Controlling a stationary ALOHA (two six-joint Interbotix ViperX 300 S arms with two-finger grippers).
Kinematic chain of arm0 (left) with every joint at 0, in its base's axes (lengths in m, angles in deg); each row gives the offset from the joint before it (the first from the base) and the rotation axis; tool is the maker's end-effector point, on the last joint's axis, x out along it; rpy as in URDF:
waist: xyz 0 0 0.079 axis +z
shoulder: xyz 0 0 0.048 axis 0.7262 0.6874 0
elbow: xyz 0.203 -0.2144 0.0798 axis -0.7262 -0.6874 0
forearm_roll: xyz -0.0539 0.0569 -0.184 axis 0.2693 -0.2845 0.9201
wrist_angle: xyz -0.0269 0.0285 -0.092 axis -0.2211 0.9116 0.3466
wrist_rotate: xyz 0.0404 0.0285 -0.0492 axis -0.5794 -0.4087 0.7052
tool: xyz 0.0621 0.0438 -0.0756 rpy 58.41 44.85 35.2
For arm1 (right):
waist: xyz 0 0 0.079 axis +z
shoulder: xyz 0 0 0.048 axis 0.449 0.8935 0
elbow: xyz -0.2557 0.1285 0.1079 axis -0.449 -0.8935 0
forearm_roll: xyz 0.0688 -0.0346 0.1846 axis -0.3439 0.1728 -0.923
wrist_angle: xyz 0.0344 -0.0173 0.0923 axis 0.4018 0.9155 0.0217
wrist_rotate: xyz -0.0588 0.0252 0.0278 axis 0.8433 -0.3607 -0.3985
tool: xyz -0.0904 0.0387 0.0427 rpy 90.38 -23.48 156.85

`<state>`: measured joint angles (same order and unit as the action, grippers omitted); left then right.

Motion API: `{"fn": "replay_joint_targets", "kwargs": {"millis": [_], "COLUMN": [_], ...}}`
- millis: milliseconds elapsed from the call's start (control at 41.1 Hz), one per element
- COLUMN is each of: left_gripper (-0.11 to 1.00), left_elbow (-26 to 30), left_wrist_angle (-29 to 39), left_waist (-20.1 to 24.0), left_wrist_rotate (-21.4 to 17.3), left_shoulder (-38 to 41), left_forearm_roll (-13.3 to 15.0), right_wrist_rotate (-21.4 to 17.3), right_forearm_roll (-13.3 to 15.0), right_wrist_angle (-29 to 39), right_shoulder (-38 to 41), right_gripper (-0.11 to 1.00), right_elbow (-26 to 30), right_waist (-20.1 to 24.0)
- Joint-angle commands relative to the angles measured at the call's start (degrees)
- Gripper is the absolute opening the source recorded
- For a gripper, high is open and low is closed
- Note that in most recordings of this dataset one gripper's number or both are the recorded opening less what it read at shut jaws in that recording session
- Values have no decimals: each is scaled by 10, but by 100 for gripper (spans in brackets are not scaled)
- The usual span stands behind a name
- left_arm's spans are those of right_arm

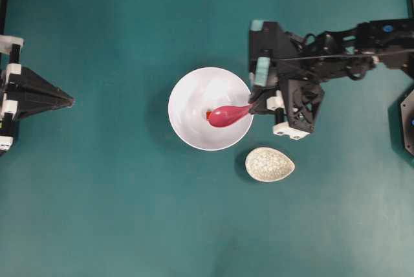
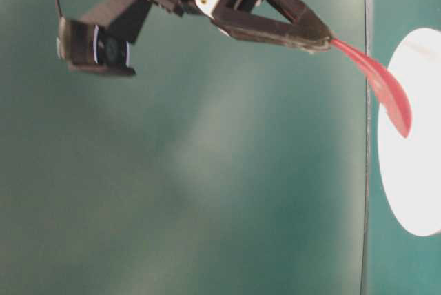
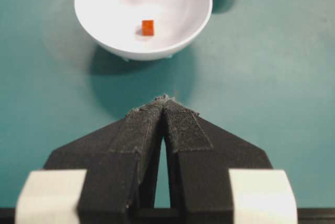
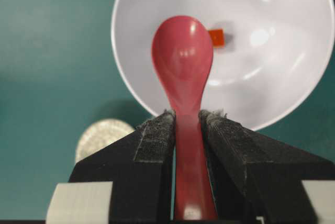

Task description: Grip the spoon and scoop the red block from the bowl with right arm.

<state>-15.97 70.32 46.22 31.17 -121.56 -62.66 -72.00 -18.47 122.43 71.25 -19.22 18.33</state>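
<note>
So the grab part looks done: the right gripper (image 4: 187, 122) has its jaws clamped on the handle of the spoon (image 4: 182, 59), and the scoop end hangs over the bowl (image 1: 187, 128) without touching the bottom, as far as I can tell from the side view. The red block (image 3: 148, 27) sits loose on the bowl floor near the middle, just off to one side of the scoop tip. The scooping itself hasn't happened yet, the spoon is empty.

I reckon the next move needs the scoop dropped down to the bowl floor and slid under the block, which is tiny, so it could easily skid up the wall instead. The left gripper (image 3: 164, 103) is parked well away above the bench (image 1: 116, 225), jaws together. The speckled dish (image 1: 270, 164) sits just beside the bowl.
</note>
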Motion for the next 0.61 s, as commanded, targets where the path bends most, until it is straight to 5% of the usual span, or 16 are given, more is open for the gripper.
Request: {"fn": "replay_joint_targets", "kwargs": {"millis": [0, 219, 584], "left_gripper": [0, 0, 0], "left_elbow": [10, 10, 10], "left_wrist_angle": [-5, -5, -6], "left_waist": [0, 0, 0], "left_wrist_rotate": [-1, -1, -2], "left_shoulder": [4, 4, 4], "left_forearm_roll": [-1, -1, -1], "right_wrist_rotate": [-1, -10, -91], "right_forearm_roll": [11, 44, 110], "right_wrist_angle": [19, 62, 106], "right_shoulder": [5, 33, 71], "right_gripper": [25, 25, 25], "right_elbow": [32, 66, 95], "right_waist": [-1, -1, -2]}}
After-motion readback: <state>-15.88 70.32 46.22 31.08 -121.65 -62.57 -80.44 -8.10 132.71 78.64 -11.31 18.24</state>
